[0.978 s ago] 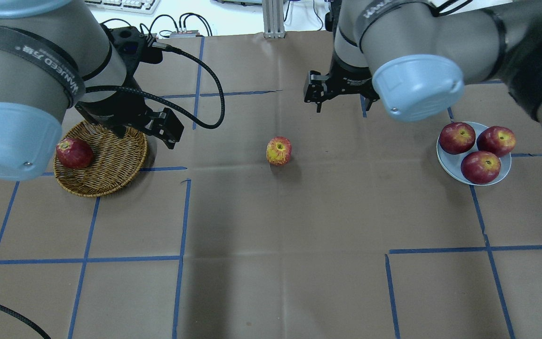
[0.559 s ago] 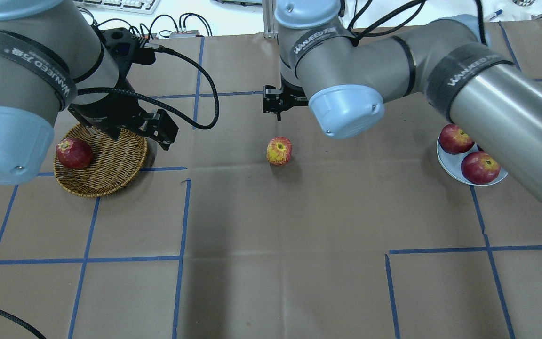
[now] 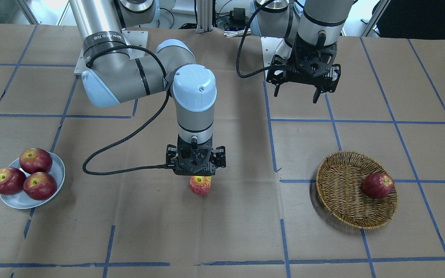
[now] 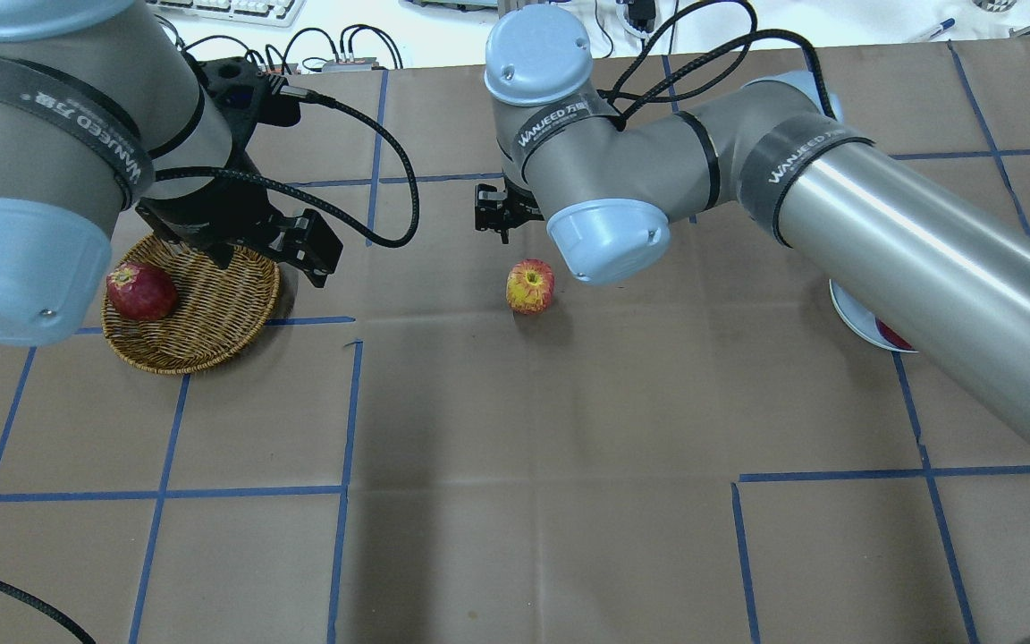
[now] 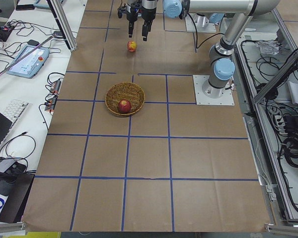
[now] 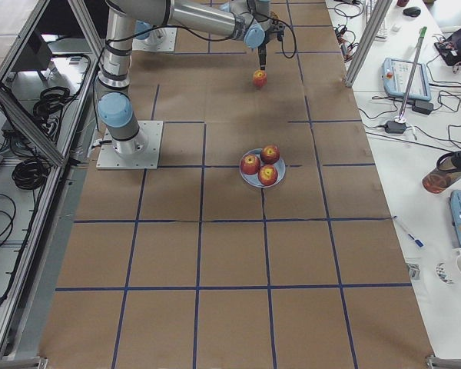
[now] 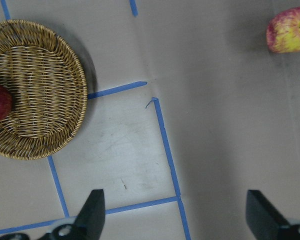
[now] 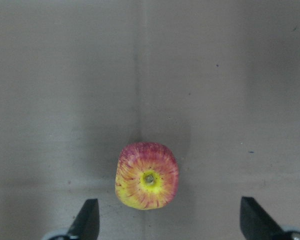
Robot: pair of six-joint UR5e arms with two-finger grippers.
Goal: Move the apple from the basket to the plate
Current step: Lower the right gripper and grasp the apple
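The streaky pinkish-red apple (image 4: 530, 286) with a yellow stem patch sits on the brown paper mid-table, outside the basket; it also shows in the front view (image 3: 200, 185). My right gripper (image 3: 195, 174) hangs open just above it, and in the right wrist view the apple (image 8: 147, 175) lies between the wide-apart fingers (image 8: 87, 222). The wicker basket (image 4: 220, 304) is at the left. My left gripper (image 4: 274, 264) is open and empty, raised beside the basket's far right edge. The pale plate (image 3: 54, 170) is at the robot's right, mostly hidden by my right arm in the overhead view.
A dark glossy red apple (image 4: 141, 291) lies in the basket's left side. Three dark red apples (image 3: 23, 175) fill the plate. Blue tape lines cross the paper. My right arm (image 4: 882, 224) stretches across the table's right half.
My right arm swung left from near the plate to over the streaky apple, and now covers the plate in the overhead view. The left arm barely moved. The apples stayed put.
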